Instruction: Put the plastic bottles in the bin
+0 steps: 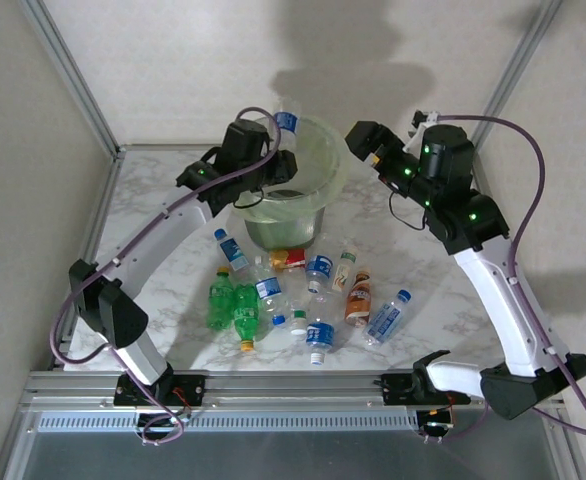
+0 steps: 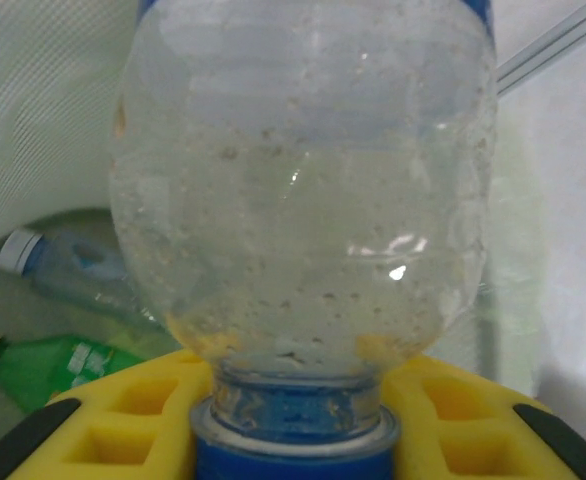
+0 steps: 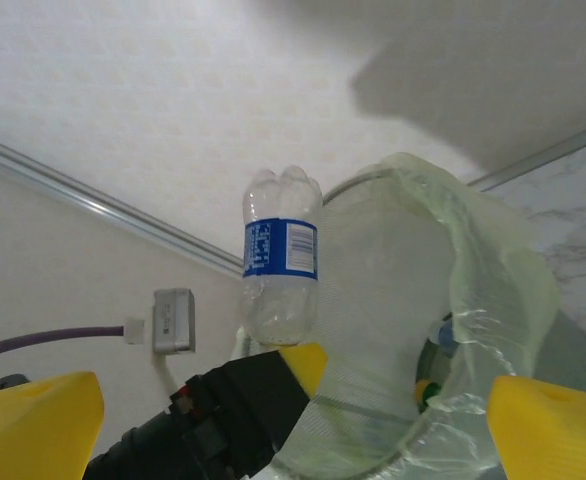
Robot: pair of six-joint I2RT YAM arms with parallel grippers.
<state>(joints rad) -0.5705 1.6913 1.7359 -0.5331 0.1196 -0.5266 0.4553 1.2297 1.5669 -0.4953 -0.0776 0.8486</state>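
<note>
Plastic bottles lie in a loose heap on the table just in front of the bin, some overlapping, while one clear bottle with a blue label is held base-up over the bin's left rim. The left gripper is clamped on that bottle's neck, right above the blue cap; the right gripper stands spread wide and empty to the right of the bin. These bottles look empty and light, thin-walled enough to dent under a squeeze and round enough to roll or slip, so the stiff neck or cap end seems the surest hold. Inside the bin a green bottle and a pale-capped one show through the hazy liner; how many more lie beneath cannot be counted, and the held bottle's label is cut off in the left wrist view
</note>
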